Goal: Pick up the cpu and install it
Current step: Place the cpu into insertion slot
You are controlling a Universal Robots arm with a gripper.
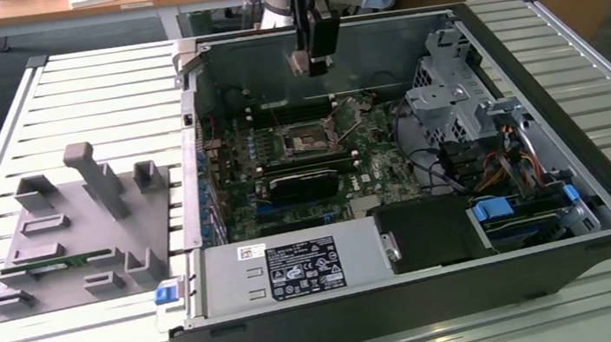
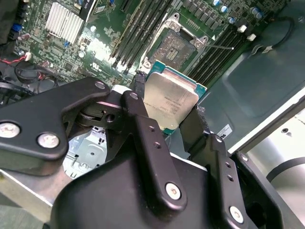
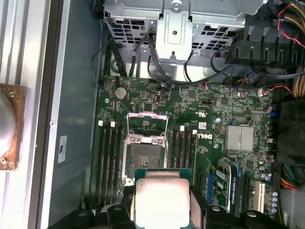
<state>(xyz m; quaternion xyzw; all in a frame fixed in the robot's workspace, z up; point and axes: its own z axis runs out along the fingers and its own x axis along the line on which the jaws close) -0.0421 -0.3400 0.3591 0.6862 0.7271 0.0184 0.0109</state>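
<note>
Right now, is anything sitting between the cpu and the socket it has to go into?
Nothing visible does. The hand holds the cpu in the air over the board. The socket lies open, with no cable or part across it in both wrist views.

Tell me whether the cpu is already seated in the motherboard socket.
No: in the second wrist view the gripper holds the cpu between its fingers, off the board, and the socket lies empty.

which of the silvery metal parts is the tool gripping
The cpu, the flat, smooth-topped square clamped in the tool. The other silvery part, the finned heatsink, sits fixed on the motherboard, apart from the tool.
</note>
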